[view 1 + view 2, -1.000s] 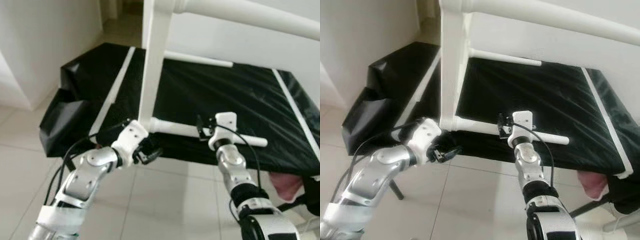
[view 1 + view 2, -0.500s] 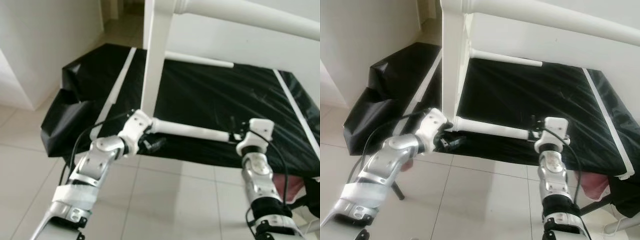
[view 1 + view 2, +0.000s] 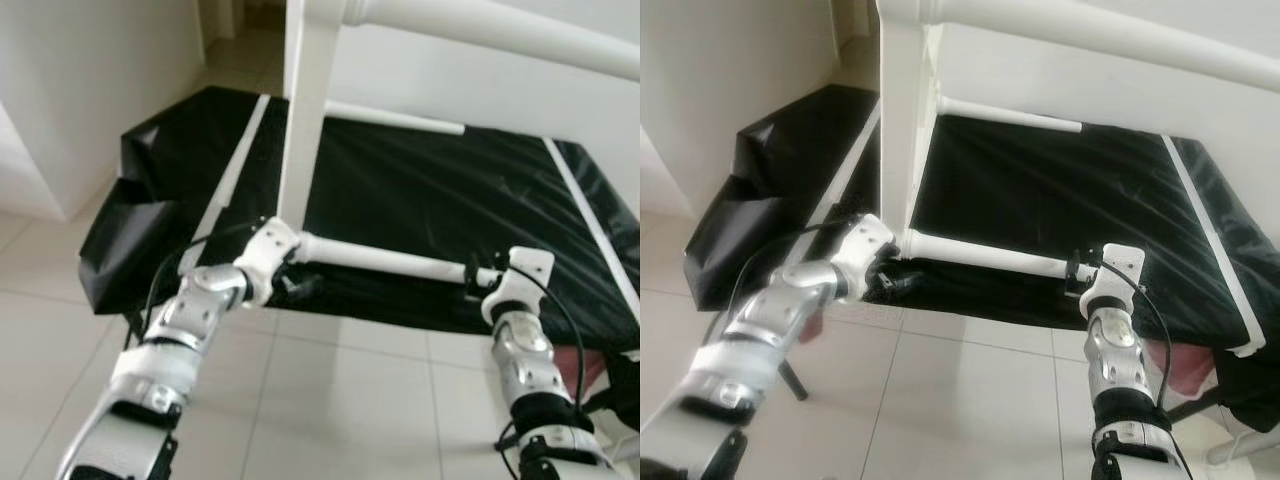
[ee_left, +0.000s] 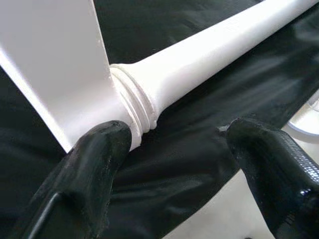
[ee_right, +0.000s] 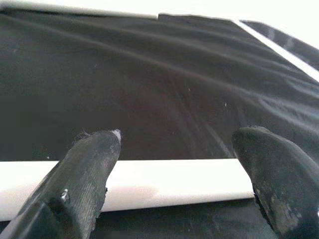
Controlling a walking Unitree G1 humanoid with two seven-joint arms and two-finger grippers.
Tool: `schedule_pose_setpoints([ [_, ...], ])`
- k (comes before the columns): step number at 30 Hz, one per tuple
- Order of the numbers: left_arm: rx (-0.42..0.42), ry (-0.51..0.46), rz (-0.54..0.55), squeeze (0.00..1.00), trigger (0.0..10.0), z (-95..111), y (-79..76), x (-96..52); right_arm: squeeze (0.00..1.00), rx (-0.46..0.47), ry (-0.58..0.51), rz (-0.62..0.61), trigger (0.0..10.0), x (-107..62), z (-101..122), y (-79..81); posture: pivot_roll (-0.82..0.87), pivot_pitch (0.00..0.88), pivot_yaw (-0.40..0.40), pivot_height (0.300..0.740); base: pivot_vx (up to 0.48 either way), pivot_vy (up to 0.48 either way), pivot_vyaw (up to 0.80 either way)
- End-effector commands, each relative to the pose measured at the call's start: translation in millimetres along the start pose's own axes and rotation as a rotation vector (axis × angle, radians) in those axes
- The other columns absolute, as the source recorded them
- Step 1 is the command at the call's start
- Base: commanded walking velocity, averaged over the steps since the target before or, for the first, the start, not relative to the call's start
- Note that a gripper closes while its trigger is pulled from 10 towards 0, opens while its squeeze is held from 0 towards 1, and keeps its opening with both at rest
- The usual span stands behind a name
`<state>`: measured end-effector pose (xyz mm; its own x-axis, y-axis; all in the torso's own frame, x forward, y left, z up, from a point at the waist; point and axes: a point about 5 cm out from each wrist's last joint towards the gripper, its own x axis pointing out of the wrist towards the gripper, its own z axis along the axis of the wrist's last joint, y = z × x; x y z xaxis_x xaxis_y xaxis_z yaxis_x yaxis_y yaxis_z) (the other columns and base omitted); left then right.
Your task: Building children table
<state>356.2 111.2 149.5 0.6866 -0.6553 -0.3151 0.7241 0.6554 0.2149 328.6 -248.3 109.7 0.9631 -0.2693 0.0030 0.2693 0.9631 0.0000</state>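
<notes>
Left gripper (image 4: 169, 174): jaws spread, set at the joint where the rung (image 3: 385, 259) enters the leg (image 3: 305, 120), one finger touching the collar, likely to steady it.
Rung: lies across the black sheet (image 3: 450, 190), seated in the leg.
Right gripper (image 5: 174, 174): jaws spread around the rung's free end, not closed on it.
Change: the right gripper has moved along the rung to its tip; the left has closed in on the joint.
</notes>
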Motion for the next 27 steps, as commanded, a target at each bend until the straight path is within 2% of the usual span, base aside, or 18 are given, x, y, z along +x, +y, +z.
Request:
schedule_pose_setpoints([
  [1,0.005,0.019,0.216,0.00,10.0,-3,14.5,-2.4,0.00,0.011,0.014,-0.002,10.0,0.8,0,-1.8,0.06,0.047,-0.080,0.740,0.000,0.000,0.00],
  [3,-0.005,0.016,0.220,0.00,10.0,-3,15.6,-3.0,0.00,0.012,0.005,0.003,10.0,0.1,1,-0.8,0.06,0.046,-0.080,0.740,0.000,0.000,0.00],
  [4,-0.066,-0.047,0.145,0.00,10.0,4,6.5,-6.1,0.00,-0.024,-0.058,0.005,10.0,-3.9,8,1.3,0.07,0.035,-0.083,0.740,0.000,0.000,0.00],
  [6,-0.079,-0.070,0.113,0.00,10.0,6,2.5,-7.3,0.00,-0.034,-0.075,0.003,10.0,-5.1,10,1.8,0.07,0.033,-0.082,0.740,0.000,0.000,0.00],
  [9,-0.053,-0.134,-0.074,0.00,10.0,12,-25.2,-13.4,0.00,-0.034,-0.139,0.003,10.0,-10.1,18,4.5,0.08,0.023,-0.080,0.740,0.000,0.000,0.00],
  [12,-0.055,-0.155,-0.144,0.00,10.0,14,-37.9,-14.2,0.00,-0.071,-0.179,0.007,10.0,-13.4,24,7.4,0.08,0.010,-0.074,0.740,0.000,0.000,0.00],
  [15,-0.046,-0.147,-0.177,0.00,10.0,13,-45.0,-13.6,0.00,-0.129,-0.207,0.019,10.0,-16.1,30,9.5,0.08,0.005,-0.073,0.740,0.000,0.000,0.00],
  [21,-0.122,-0.151,-0.224,0.00,10.0,16,-58.3,-10.7,0.00,-0.202,-0.254,0.064,10.0,-21.1,39,14.2,0.09,0.000,-0.068,0.740,0.000,0.000,0.00],
  [22,-0.138,-0.157,-0.242,0.00,10.0,19,-64.0,-8.3,0.00,-0.253,-0.294,0.075,10.0,-22.3,46,15.8,0.09,0.000,-0.071,0.740,0.000,0.000,0.00],
  [27,-0.157,-0.153,-0.226,0.00,10.0,20,-66.8,-5.8,0.00,-0.302,-0.342,0.086,10.0,-22.4,57,18.0,0.09,0.000,-0.071,0.740,0.000,0.000,0.00],
])
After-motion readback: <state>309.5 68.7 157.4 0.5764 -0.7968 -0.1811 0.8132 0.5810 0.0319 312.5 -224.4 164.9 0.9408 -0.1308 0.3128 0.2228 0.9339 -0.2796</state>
